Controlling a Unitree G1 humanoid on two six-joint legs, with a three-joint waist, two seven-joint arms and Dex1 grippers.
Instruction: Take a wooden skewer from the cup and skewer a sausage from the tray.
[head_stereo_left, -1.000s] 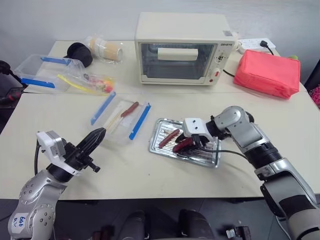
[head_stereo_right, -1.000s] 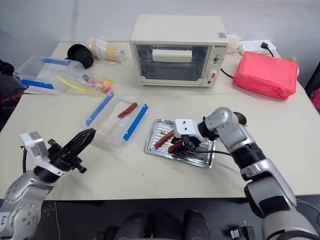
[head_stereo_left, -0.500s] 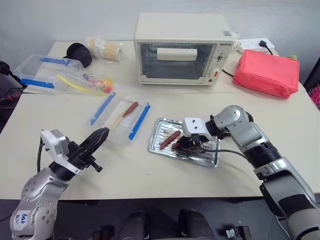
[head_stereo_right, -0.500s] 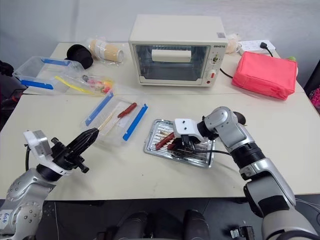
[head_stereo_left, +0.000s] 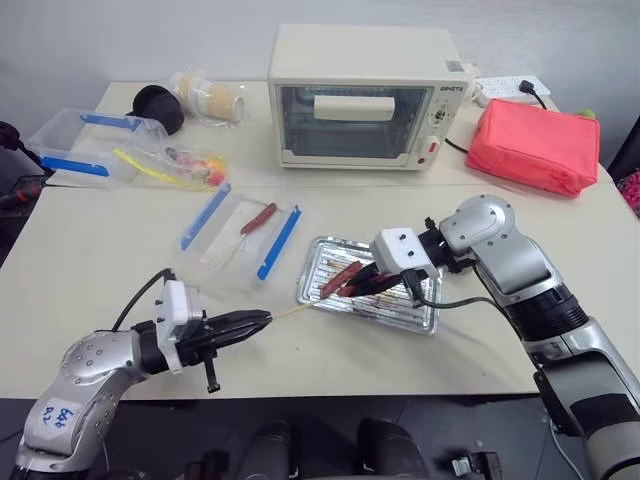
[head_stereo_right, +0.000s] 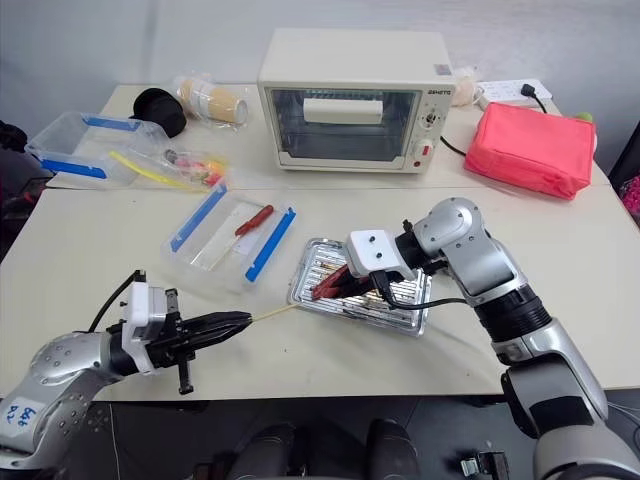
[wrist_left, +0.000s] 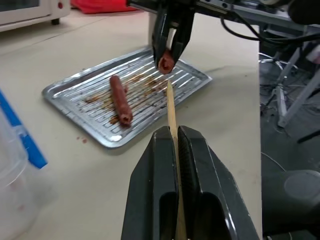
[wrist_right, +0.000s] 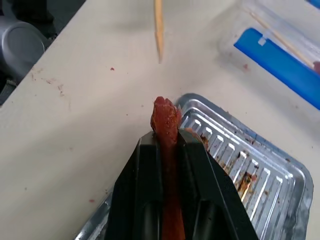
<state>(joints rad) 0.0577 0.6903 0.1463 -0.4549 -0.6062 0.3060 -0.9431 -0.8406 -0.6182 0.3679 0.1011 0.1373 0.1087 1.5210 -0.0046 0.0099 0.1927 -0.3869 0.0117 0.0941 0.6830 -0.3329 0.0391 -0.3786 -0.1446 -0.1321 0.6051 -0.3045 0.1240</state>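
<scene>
The left gripper (head_stereo_left: 262, 320) sits low at the near left of the pale table (head_stereo_left: 120, 260), its two black fingers closed tight on the thin pale wooden skewer (head_stereo_left: 292, 312), which sticks out level toward the right with its pointed tip near the left edge of the shallow ribbed silver metal tray (head_stereo_left: 400, 310). The right gripper (head_stereo_left: 352, 285) hangs over the tray's left half, its fingers clamped along a finger-length reddish-brown sausage (wrist_right: 165, 120) that is lifted clear of the metal, one rounded end poking out past the fingertips toward the skewer. In the left wrist view that sausage end (wrist_left: 165, 62) lies just beyond the skewer's tip (wrist_left: 169, 87), close but apart. A second, matching sausage (wrist_left: 119, 100) lies on the tray's grease-streaked ribs, to the far left of the held one. Left of the tray rests a clear plastic box with blue edges (head_stereo_left: 245, 232), and a cream toaster oven (head_stereo_left: 365, 95) stands at the far side.
</scene>
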